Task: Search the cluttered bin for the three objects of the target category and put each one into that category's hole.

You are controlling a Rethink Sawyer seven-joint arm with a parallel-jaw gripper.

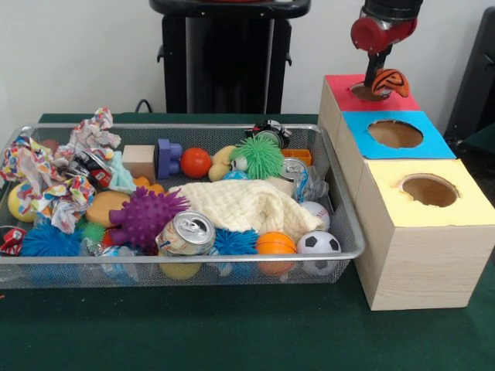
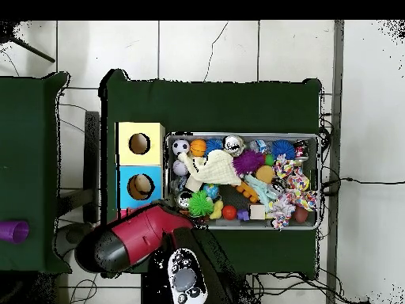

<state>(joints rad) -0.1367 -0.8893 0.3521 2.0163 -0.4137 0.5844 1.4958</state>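
The wire mesh bin [image 1: 193,127] lies on the green table, full of mixed toys; it also shows in the overhead view [image 2: 319,182]. The red-surround hole [image 1: 362,91] is on the farthest pale wooden box at the right. My gripper [image 1: 377,77] hangs right over that hole, shut on a small orange and black striped toy [image 1: 390,81] that sits at the hole's rim. In the overhead view the red arm [image 2: 130,241] covers the red box and the gripper.
The blue-surround hole [image 1: 395,134] and the yellow-surround hole [image 1: 429,189] follow toward the camera. The bin holds a purple spiky ball [image 1: 145,216], a can [image 1: 186,232], a cream cloth [image 1: 240,205], a soccer ball [image 1: 318,243] and a green spiky ball [image 1: 257,157].
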